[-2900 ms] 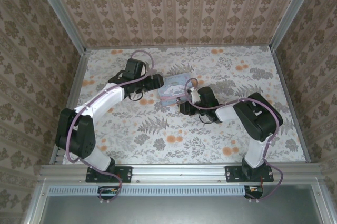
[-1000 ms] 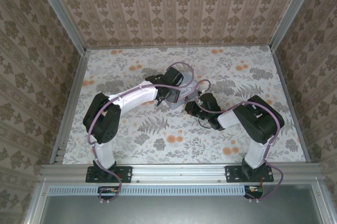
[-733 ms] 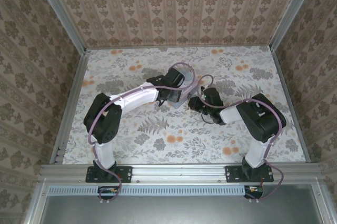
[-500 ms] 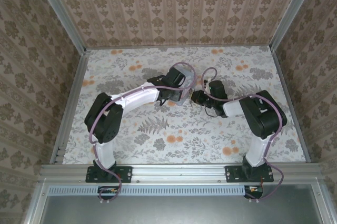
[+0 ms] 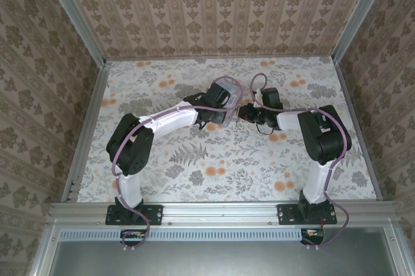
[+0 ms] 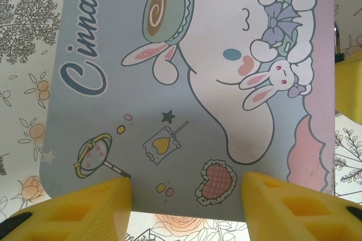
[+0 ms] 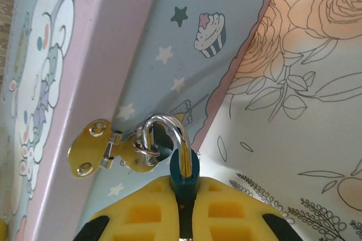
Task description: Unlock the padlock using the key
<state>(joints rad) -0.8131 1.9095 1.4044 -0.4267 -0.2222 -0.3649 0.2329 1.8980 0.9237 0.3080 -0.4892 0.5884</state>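
Since earlier, the right pincer (image 7: 182, 191) has closed: it clamps the padlock (image 7: 184, 174), long axis straight out from its grip, shackle (image 7: 165, 121) pointing away through the tin's hasp (image 7: 96, 149); left pincer (image 6: 186, 196) spread wide.

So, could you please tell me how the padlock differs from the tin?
The padlock is tiny and dark teal; the tin is far larger, pastel and cartoon-printed. The padlock is pinched in the right gripper's jaws; the tin rests on the table. The tin's gold hasp joins them.

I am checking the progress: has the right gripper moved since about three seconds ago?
Yes. In the top view the right gripper has gone toward the far wall and slightly rightward.
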